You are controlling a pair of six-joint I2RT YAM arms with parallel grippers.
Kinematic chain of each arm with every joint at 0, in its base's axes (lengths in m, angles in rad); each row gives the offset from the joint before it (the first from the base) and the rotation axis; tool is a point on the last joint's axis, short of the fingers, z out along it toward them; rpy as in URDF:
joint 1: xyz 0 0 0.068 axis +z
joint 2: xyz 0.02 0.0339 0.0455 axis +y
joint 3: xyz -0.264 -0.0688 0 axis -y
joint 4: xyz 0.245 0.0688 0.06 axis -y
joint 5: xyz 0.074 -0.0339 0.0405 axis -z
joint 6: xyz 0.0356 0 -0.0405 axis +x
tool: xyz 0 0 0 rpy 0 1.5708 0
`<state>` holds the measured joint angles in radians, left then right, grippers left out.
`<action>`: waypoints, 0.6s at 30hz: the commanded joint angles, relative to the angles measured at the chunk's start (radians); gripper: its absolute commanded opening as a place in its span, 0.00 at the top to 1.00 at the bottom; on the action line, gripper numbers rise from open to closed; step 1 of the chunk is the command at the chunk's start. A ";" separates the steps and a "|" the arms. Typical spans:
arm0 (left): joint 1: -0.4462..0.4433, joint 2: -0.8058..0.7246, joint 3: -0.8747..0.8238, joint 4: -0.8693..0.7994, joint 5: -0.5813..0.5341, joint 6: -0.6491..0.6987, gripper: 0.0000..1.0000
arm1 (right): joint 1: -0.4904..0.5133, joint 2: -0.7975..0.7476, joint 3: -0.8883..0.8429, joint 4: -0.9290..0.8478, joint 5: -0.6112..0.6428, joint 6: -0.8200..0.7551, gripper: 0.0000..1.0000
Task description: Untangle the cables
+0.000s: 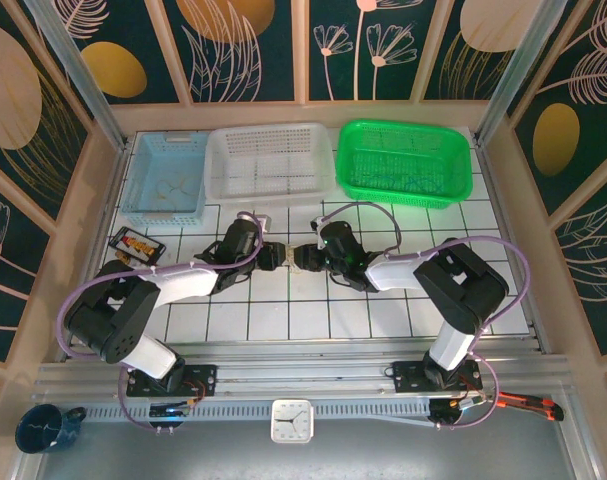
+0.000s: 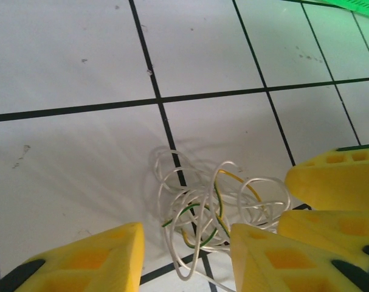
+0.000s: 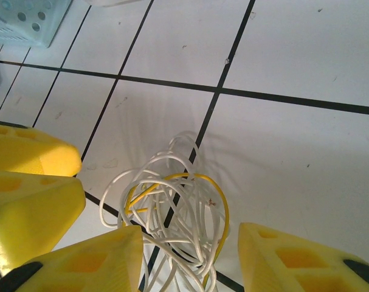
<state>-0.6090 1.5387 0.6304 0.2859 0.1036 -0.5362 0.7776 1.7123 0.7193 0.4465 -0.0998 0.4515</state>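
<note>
Near edge: white square clock (image 1: 292, 420), numerals too small to read; dark blue mug (image 1: 43, 428).
Mid white-tiled counter (image 1: 313, 320): tangle of thin white cables with yellow and green strands (image 2: 208, 210), a roundish clump with no clear long axis, lying across a black grid line.
Left pincer (image 2: 184, 258): spread, loops loose in its gap.
Right pincer (image 3: 190, 255): spread likewise.
Far edge: pale blue plastic basket (image 1: 163, 216), white plastic basket (image 1: 270, 193), green plastic basket (image 1: 403, 198); contents unclear.

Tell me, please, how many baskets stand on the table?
3. All stand in a row along the far edge: the blue basket on the left, the white basket in the middle, and the green basket on the right. No other one seems hidden.
</note>
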 commanded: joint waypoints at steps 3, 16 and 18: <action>-0.007 0.033 -0.012 0.054 0.052 -0.025 0.63 | -0.004 0.017 0.012 0.037 -0.004 0.009 0.55; -0.007 0.098 -0.001 0.081 0.049 -0.022 0.78 | -0.007 0.021 0.013 0.044 -0.009 0.011 0.57; -0.008 0.101 0.004 0.082 0.043 -0.021 0.85 | -0.007 0.028 0.014 0.048 -0.009 0.016 0.57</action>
<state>-0.6090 1.6272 0.6296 0.3412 0.1493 -0.5571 0.7776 1.7180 0.7193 0.4614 -0.1062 0.4526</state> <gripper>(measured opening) 0.169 0.431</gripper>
